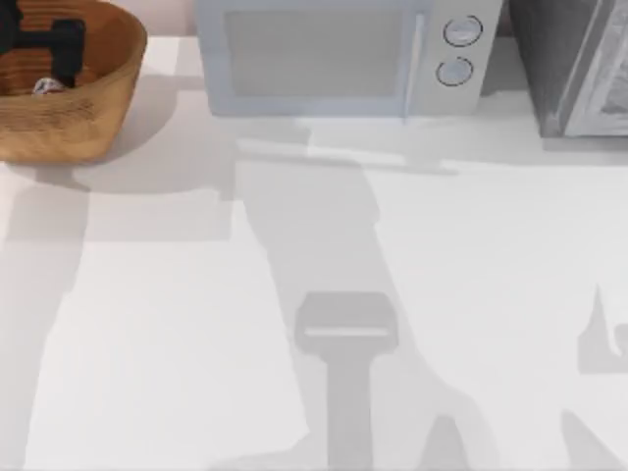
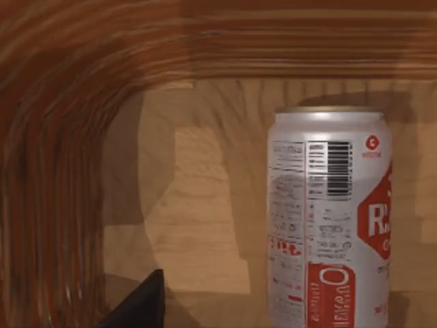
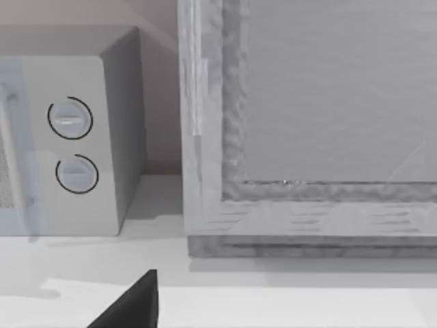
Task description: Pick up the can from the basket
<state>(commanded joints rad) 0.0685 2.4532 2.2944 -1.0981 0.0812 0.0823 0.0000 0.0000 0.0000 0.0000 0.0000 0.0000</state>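
The can (image 2: 329, 219) lies on its side inside the basket (image 1: 98, 98), upper left of the top view, below the left end effector (image 1: 44, 44); its opening cannot be determined. Probably light, rigid, smooth, easily dented: grip mid-wall, moderate force.

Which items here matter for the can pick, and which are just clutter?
Job:
- can, inside the basket
- basket, table's far left
- left gripper, down in the basket

Clutter:
- microwave, at the back
- grey cabinet, far right
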